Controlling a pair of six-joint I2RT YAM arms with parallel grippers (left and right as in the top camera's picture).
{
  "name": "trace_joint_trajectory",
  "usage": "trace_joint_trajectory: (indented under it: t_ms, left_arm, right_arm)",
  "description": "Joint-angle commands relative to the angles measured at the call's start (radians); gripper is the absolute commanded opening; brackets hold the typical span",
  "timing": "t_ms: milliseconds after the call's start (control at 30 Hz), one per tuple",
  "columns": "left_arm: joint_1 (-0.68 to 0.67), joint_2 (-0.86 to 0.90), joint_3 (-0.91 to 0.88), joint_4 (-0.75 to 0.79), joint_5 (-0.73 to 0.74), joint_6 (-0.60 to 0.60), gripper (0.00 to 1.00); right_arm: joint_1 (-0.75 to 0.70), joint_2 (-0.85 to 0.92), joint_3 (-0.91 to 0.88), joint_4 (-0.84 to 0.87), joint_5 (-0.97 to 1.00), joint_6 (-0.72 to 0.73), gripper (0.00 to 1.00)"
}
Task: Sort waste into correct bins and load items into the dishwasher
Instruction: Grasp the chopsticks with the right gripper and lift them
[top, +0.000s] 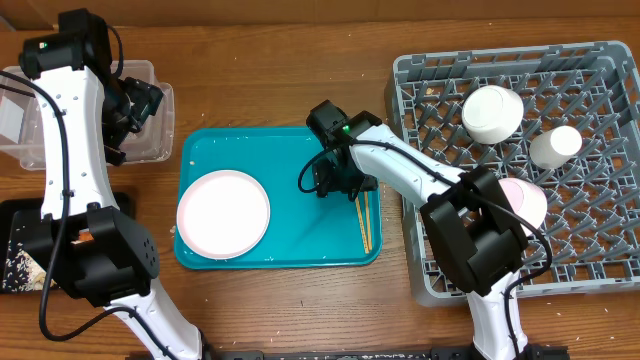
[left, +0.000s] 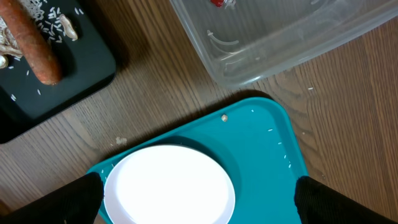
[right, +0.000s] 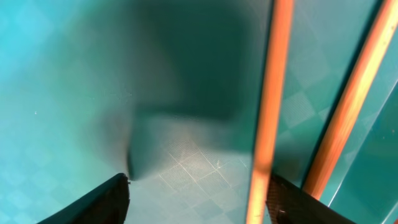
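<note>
The chopsticks (right: 268, 93) lie along the teal tray's (top: 290, 160) right rim; one is straddled by the open right jaws.

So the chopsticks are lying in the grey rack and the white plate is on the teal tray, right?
Not quite. The chopsticks lie on the teal tray too, near its right edge, not in the grey rack. The overhead view shows this. The white plate is on the teal tray, as you said.
</note>
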Motion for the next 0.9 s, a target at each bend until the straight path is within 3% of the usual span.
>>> trace_joint_trajectory:
  t_ms: [0, 533, 633, 867]
  left_arm:
    - [-0.002, -0.030, -0.005, -0.002, 0.000, -0.021, 1.00]
    - [-0.002, -0.030, -0.005, -0.002, 0.000, -0.021, 1.00]
    - [-0.002, -0.030, -0.005, -0.002, 0.000, -0.021, 1.00]
    - [-0.002, -0.030, -0.005, -0.002, 0.000, -0.021, 1.00]
  right_arm:
    - [0.011, 0.044, -0.008, 0.002, -0.023, 0.001, 0.62]
    - [0.006, 0.041, 0.069, -0.047, -0.022, 0.003, 0.10]
    - [-0.005, 0.037, 0.123, -0.089, -0.022, 0.000, 0.04]
    - [-0.052, 0.027, 0.330, -0.267, -0.006, -0.004, 0.04]
